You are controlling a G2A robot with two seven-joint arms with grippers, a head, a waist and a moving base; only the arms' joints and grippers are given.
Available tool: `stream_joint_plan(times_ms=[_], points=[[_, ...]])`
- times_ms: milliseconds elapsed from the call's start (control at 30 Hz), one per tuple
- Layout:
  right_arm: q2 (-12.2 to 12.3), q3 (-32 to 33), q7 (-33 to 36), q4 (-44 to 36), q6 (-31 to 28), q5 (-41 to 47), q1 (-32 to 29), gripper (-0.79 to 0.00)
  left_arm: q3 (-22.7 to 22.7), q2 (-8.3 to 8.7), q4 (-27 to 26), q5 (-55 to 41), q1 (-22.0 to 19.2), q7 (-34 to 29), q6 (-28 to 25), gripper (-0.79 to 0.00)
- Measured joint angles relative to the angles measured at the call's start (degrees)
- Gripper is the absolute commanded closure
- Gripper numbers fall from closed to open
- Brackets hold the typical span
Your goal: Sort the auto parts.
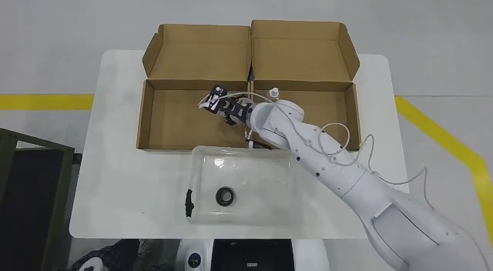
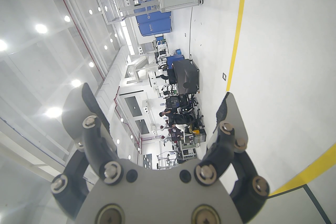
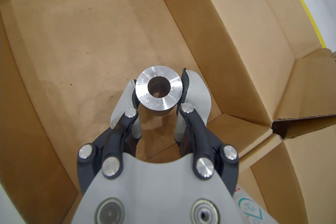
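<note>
Top view. You have a white worktop (image 1: pixel 115 194) on a pale floor marked with a yellow floor line (image 1: pixel 46 102).
- Cardboard boxes: two, side by side, lids folded open at the far side. These are the left box (image 1: pixel 166 121) and the right box (image 1: pixel 339 113).
- Clear bin (image 1: pixel 285 194): one, at the near edge. It holds one black ring (image 1: pixel 226 195) lying flat.
- One black piece (image 1: pixel 187 202) sits at the bin's left rim; what it is cannot be made out.
- One small white item (image 1: pixel 273 91) stands at the right box's far left corner, too small to identify.
- The right arm lies across the bin's far corner, and the right gripper (image 1: pixel 216 100) is over the left box. Its load is hard to make out from here.

Left wrist view. The left gripper (image 2: pixel 157 96) faces a factory hall, and part of the yellow floor line shows here too. Its fingers (image 2: pixel 90 107) are spread wide with nothing between them.

Right wrist view. You see one metal sleeve (image 3: pixel 158 93), a short cylinder with a round bore.
- It is pinched by its sides between the right gripper's fingers (image 3: pixel 195 88), above the brown floor of the left box.
- One flat end faces the camera, and the long axis runs from there down toward the box floor.
- The lower end is hidden behind the upper one.
</note>
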Motion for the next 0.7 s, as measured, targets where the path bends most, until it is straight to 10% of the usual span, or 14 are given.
stream_joint_plan(times_ms=[700], points=[[2.8, 8.5, 1.0, -18.5, -6.3, -6.4, -7.9, -0.336, 0.0, 0.00, 0.0, 0.0, 0.0, 0.0, 0.0, -0.785]])
